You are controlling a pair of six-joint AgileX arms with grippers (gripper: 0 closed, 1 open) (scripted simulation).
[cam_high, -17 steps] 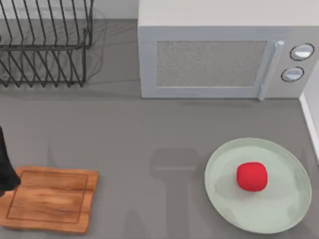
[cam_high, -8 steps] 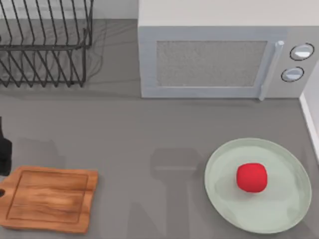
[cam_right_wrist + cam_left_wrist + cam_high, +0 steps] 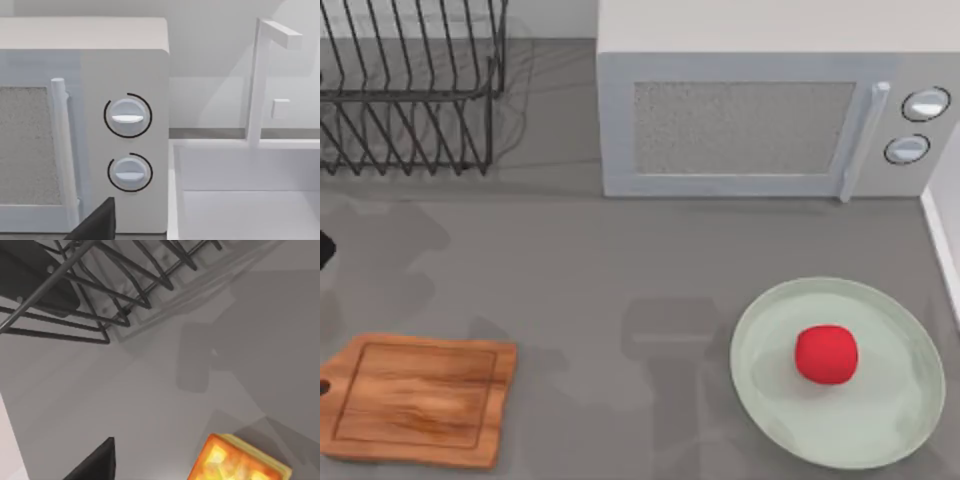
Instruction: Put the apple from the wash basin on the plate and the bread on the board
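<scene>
Left gripper (image 3: 95, 465) is showing one dark finger at the edge of its wrist view, just beside the bread (image 3: 240, 462). I can't tell whether the jaws are wide, narrow or holding the slice, or whether finger and bread are touching. The bread is sitting toasted-top up close under the left wrist camera, with grey counter and the foot of the dish rack (image 3: 75, 295) beyond it. It is not lying on the board (image 3: 415, 400), which is sitting bare at the near left of the table.

The apple (image 3: 826, 354) is resting on the plate (image 3: 770, 400), near its centre, so that half looks done and the bread looks like the step in hand.

Risks, as I judge them: if the grip is only catching a corner of the thick slice, it could be twisting or dropping on the way over. The rack's wires are close, so a wide swing could be clipping them. Letting go too early could be landing the bread half off the board's rim.

Right gripper (image 3: 97, 222) is idling, facing the microwave's knobs (image 3: 127, 117) and the wash basin (image 3: 250, 200) with its tap (image 3: 260, 80); jaw state unclear.

The counter (image 3: 620, 270) is plain matte grey. The microwave (image 3: 760, 120) is standing at the back, with the rack at back left.
</scene>
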